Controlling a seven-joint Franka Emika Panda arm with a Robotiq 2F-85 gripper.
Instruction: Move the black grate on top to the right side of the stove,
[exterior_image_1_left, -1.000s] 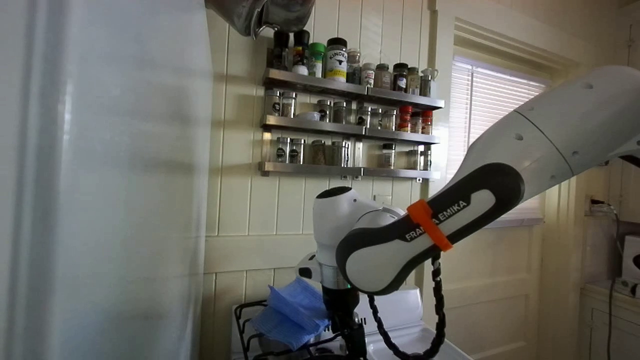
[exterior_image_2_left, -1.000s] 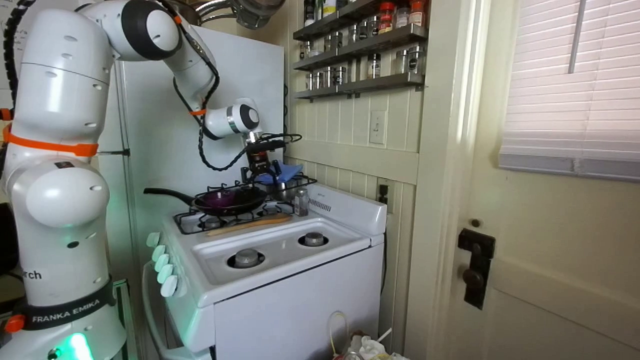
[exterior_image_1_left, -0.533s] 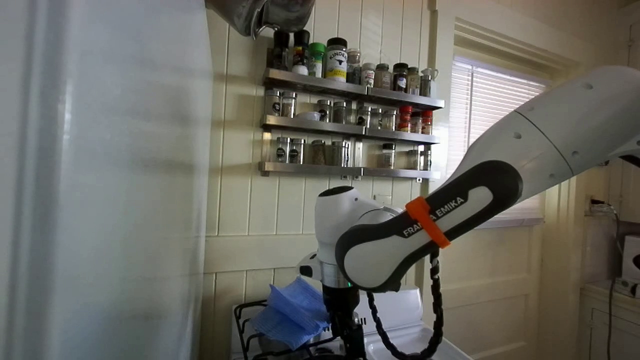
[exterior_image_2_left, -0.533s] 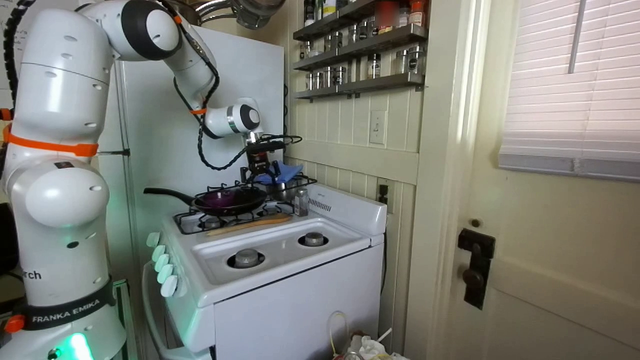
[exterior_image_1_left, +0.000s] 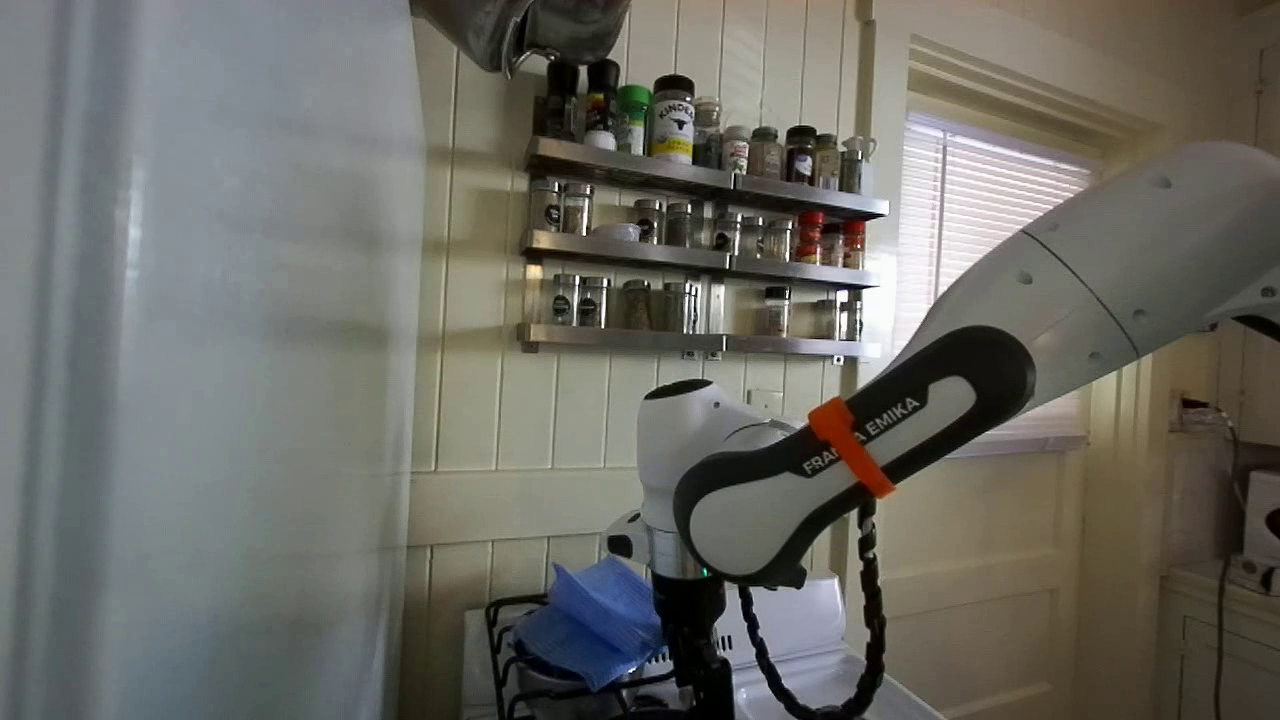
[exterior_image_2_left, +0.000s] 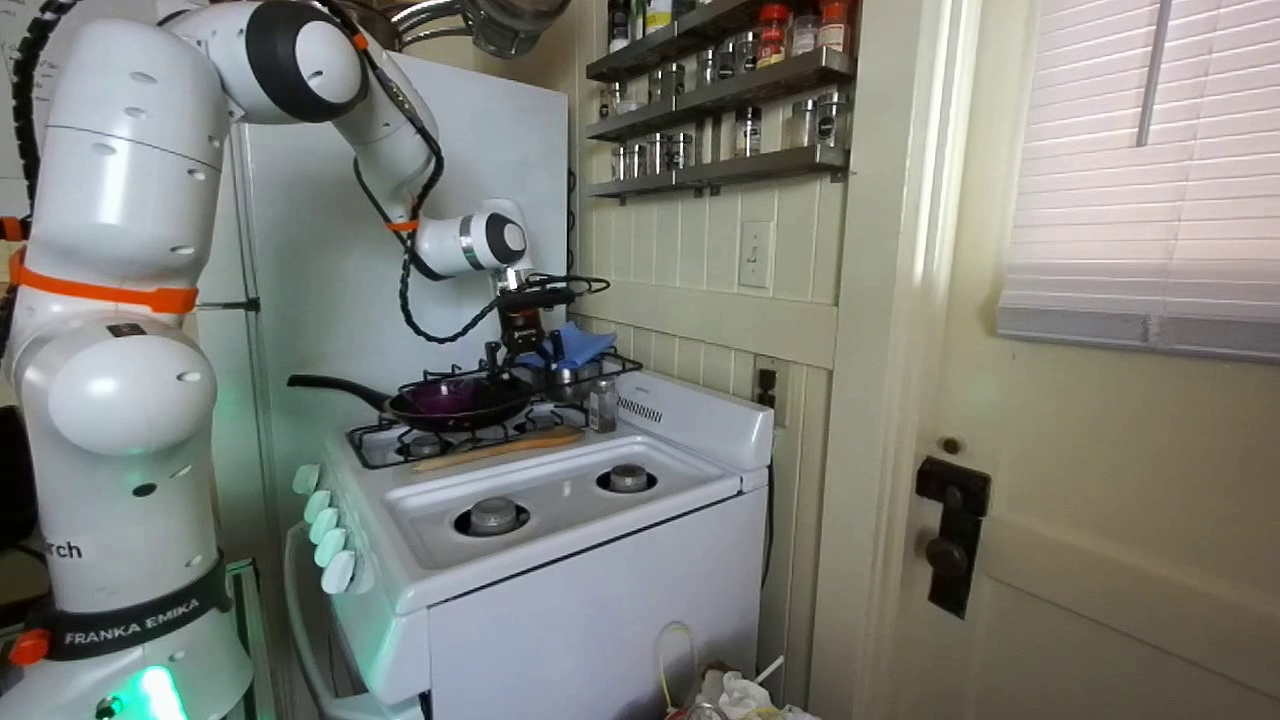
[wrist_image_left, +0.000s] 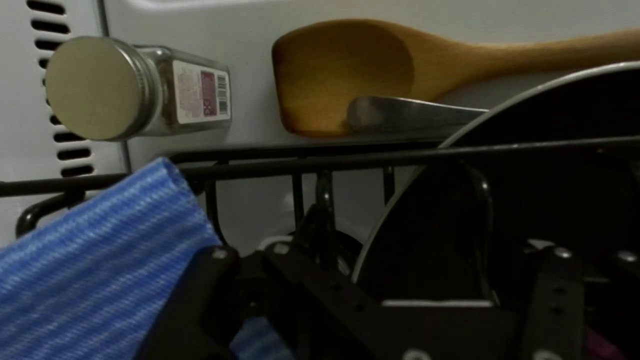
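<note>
We find a white stove (exterior_image_2_left: 570, 505) before a cream panelled wall (exterior_image_1_left: 478, 410) with spice shelves (exterior_image_1_left: 630, 340). The black grate (wrist_image_left: 350, 161) crosses above the frying pan (exterior_image_2_left: 458, 406); a blue cloth (wrist_image_left: 95, 270) overlaps its bar. Alongside: wooden spoon (wrist_image_left: 345, 70), glass jar (wrist_image_left: 145, 90). Gripper (exterior_image_2_left: 525, 362) at the grate; not clenched, still partly open.

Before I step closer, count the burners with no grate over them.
2: the front burner and the back burner, both on the right side of the stove. None seems hidden.
</note>
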